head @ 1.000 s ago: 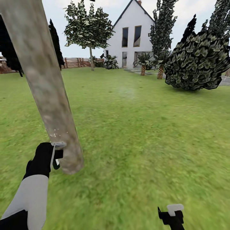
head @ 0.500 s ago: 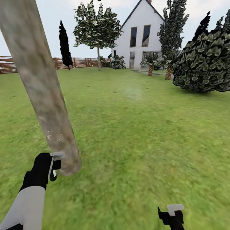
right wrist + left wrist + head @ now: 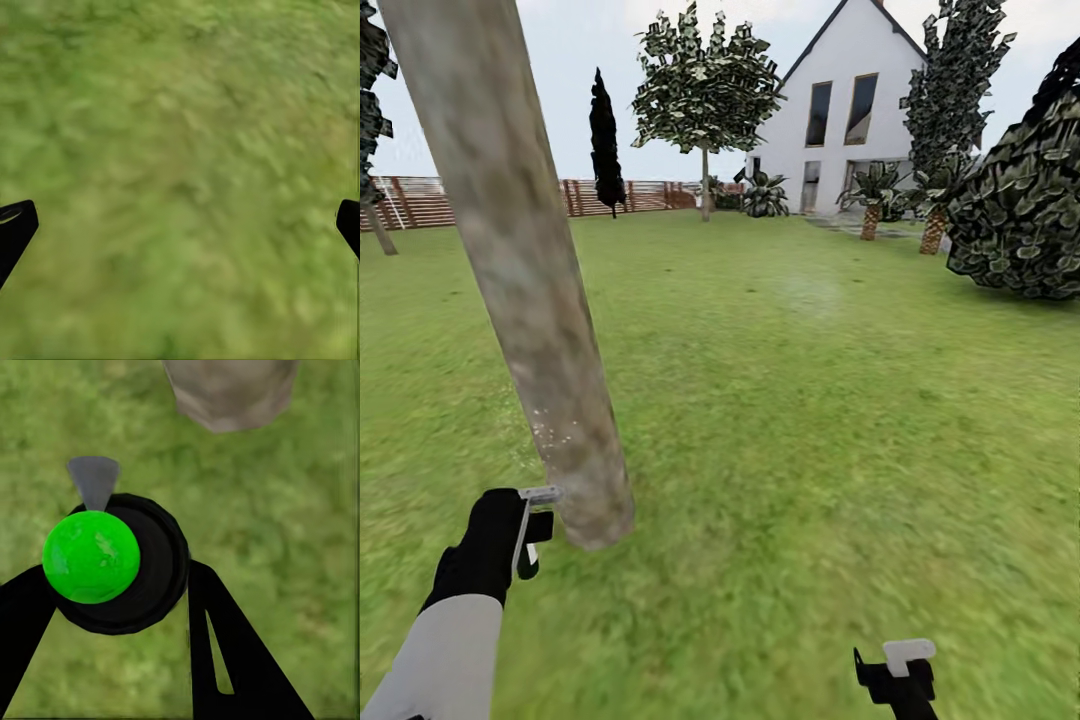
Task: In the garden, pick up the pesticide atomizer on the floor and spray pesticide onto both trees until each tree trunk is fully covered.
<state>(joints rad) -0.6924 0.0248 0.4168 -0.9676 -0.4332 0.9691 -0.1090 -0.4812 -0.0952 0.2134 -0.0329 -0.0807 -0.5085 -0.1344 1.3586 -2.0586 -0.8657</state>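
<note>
The left gripper [image 3: 530, 530], closed around the pesticide atomizer [image 3: 105, 559], holds it just beside the base of the near tree trunk [image 3: 520, 270] on the left, while the right gripper [image 3: 900, 675], fingers spread and empty, hangs low at right over the grass lawn [image 3: 810, 420], which stretches to a far wooden fence [image 3: 650, 195] and white house [image 3: 850, 110].

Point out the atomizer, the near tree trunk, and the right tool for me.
atomizer [image 3: 91, 556]: left wrist view, on its round green top.
near tree trunk [image 3: 530, 300]: head view, on the mottled bark at mid-height.
right tool [image 3: 901, 668]: head view, between its fingertips, low over the grass.
</note>
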